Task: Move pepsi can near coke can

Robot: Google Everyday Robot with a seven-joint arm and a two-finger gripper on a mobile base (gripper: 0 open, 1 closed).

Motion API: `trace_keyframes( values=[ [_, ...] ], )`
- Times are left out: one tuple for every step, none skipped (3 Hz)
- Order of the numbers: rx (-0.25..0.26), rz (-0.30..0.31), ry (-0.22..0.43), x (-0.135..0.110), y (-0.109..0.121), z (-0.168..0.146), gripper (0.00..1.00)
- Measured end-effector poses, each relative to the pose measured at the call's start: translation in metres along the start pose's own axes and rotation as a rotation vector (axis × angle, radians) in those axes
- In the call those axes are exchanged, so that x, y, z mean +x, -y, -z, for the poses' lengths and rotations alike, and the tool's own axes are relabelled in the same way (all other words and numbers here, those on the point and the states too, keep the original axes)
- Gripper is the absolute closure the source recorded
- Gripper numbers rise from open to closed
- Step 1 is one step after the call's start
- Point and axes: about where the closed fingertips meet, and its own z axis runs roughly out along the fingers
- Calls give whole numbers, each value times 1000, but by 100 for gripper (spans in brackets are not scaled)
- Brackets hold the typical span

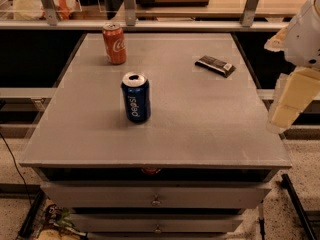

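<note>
The pepsi can (135, 97), dark blue with white lettering and a silver top, stands upright near the middle of the grey table (200, 119). The coke can (115, 44), orange-red with white script, stands upright at the far left corner, well apart from the blue can. My gripper (292, 101), cream-coloured under a white arm, hangs at the right edge of the view beside the table's right edge. It is far to the right of both cans and touches neither.
A flat dark packet (215, 65) lies at the far right of the table. A railing and a counter (200, 4) run behind the table. Drawers (156, 200) sit under the front edge.
</note>
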Motion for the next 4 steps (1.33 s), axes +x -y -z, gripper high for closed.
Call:
trace_keyframes(
  values=[
    [-19, -48, 55, -16, 0, -11, 0],
    [-57, -118, 142, -40, -5, -34, 0],
    [-97, -170, 284, -62, -14, -63, 0],
    [-86, -185, 331, -73, -12, -59, 0]
  ],
)
